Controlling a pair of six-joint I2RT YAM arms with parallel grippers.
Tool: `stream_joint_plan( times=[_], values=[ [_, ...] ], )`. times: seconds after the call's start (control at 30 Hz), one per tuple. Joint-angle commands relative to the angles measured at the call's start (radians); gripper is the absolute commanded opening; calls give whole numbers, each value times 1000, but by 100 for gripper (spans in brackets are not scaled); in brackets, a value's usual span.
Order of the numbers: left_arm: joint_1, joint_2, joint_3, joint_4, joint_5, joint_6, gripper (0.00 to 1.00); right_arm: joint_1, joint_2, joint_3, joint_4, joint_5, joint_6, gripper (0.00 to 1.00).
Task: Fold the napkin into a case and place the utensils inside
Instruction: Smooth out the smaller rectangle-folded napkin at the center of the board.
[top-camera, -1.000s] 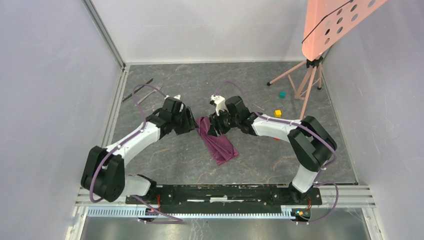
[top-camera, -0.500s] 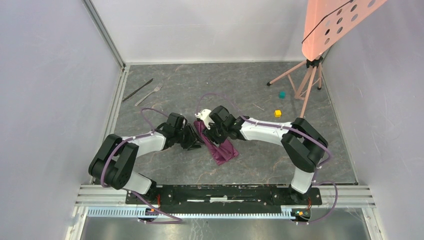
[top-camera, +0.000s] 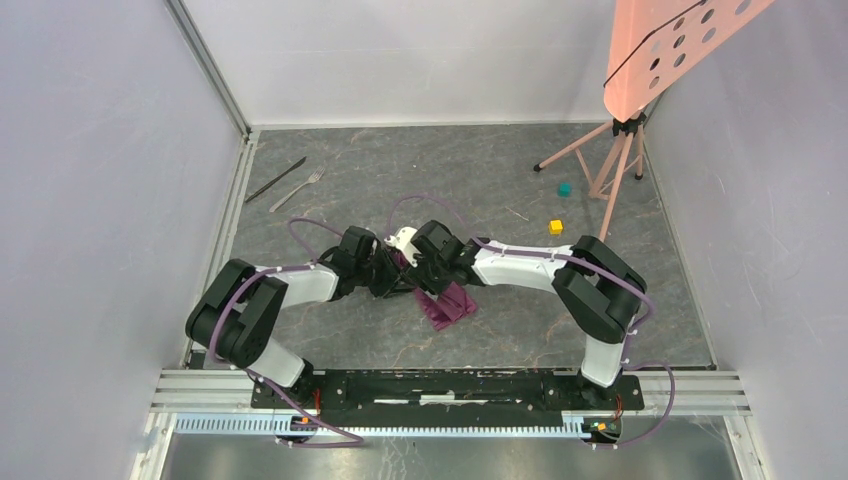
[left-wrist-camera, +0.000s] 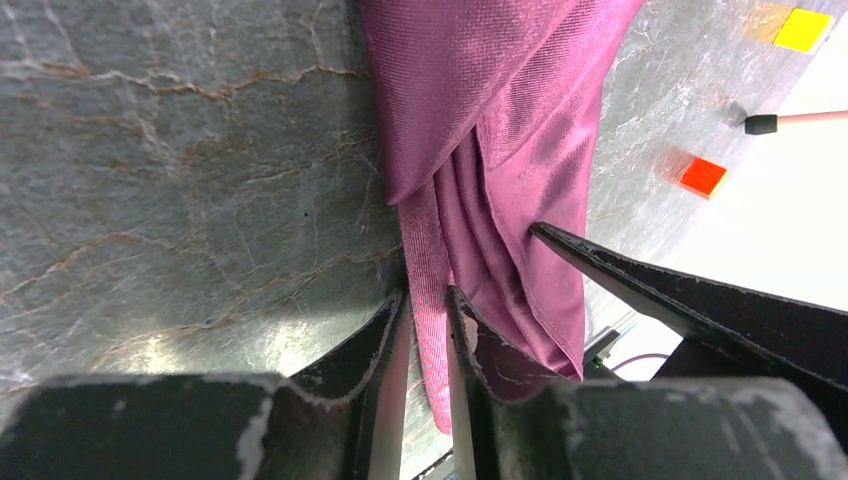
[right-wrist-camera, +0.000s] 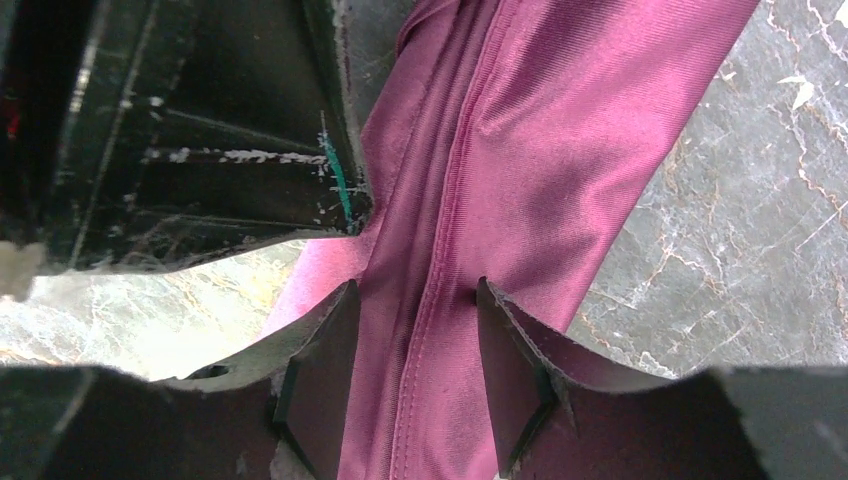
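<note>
The plum-purple napkin (top-camera: 447, 303) lies bunched in a narrow folded strip mid-table, partly hidden under both wrists. My left gripper (top-camera: 393, 279) is shut on a thin edge of the napkin (left-wrist-camera: 490, 90), its jaws almost together around the cloth (left-wrist-camera: 427, 310). My right gripper (top-camera: 424, 276) is right beside it; its jaws stand apart over the cloth's seamed fold (right-wrist-camera: 415, 320), and the napkin (right-wrist-camera: 540, 130) runs under both fingers. The silver fork (top-camera: 300, 188) and the dark knife (top-camera: 277, 179) lie side by side at the far left, away from both grippers.
A yellow cube (top-camera: 556, 227) and a teal cube (top-camera: 564, 188) lie at the right, near a wooden tripod (top-camera: 612, 165) carrying a salmon perforated board. An orange cube (left-wrist-camera: 703, 176) shows in the left wrist view. Metal rails run along the left and near edges.
Both grippers have moved towards the near side and closer together, coming down onto the napkin. The cloth now lies more hidden under the grippers. The cutlery has come clear of the left arm.
</note>
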Motion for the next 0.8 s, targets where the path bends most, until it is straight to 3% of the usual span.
stream_joint_plan(
  times=[0.0,0.17,0.5,0.77],
  values=[
    [-5,8,-34,13,-45,-38,27,26,5,23,42,37,-2,55],
    [-5,-5,-61,23,-51,-51,25,33,23,-2,82,52,16,49],
    [-6,4,-85,66,-41,-72,17,35,-13,24,73,50,62,6],
    [-8,-1,-102,98,-43,-85,8,34,-27,49,47,26,99,0]
  ],
)
